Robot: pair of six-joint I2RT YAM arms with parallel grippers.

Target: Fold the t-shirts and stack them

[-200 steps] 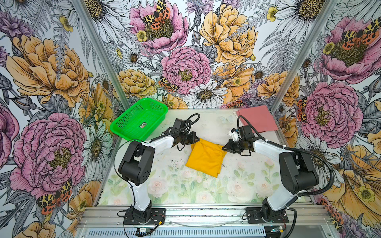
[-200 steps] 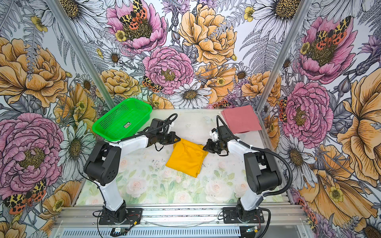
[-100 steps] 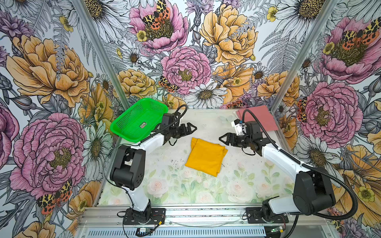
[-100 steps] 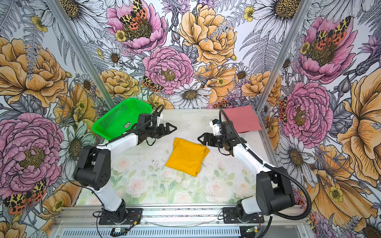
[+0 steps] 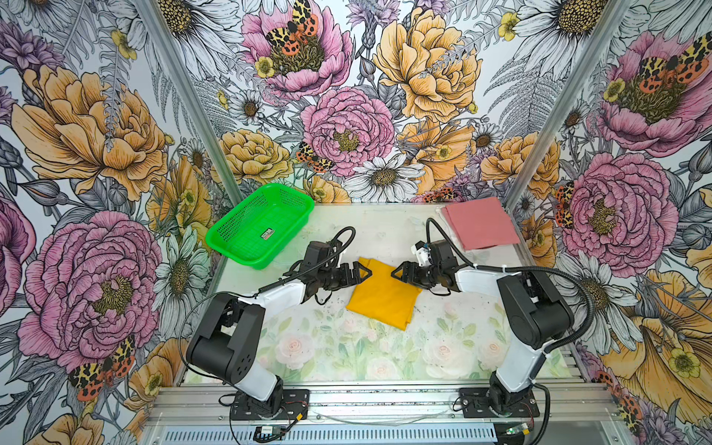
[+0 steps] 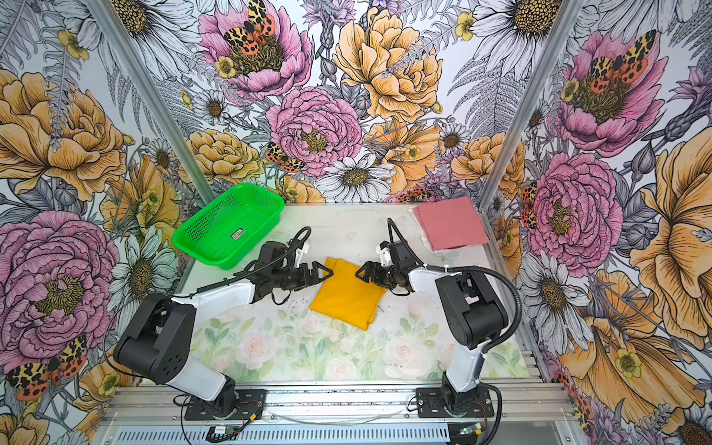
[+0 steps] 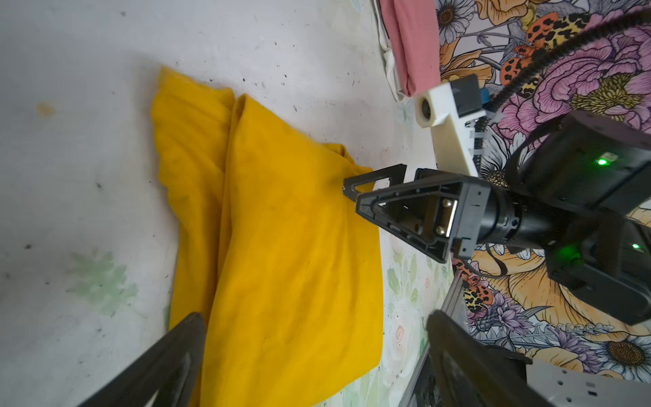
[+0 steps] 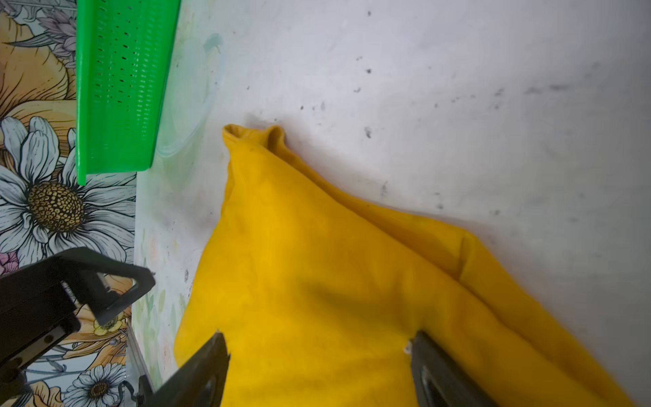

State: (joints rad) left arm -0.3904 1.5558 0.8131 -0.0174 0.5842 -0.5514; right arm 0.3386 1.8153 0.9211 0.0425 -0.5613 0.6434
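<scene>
In both top views, the folded mustard-yellow cloth t-shirt (image 5: 381, 298) (image 6: 346, 296) lies flat near the middle of the floral worktop (image 5: 331, 346). My left gripper (image 5: 366, 274) sits at its 10 o'clock corner and my right gripper (image 5: 395, 275) at its 2 o'clock corner, tips facing each other across the cloth.

Both of my grippers are spread wide and have hold of nothing. In the left wrist view, yellow cloth shows between my left gripper's (image 7: 315, 317) fingers, unpinched. The right wrist view shows the same for my right gripper (image 8: 318, 338). Whether any fingertip touches the cloth, I cannot tell.

The folded dusty-pink cloth t-shirt (image 5: 479, 223) (image 6: 450, 223) lies at the worktop's 1 o'clock corner, well apart from the yellow one. The bright green plastic mesh basket (image 5: 235, 252) stands at 10 o'clock.
</scene>
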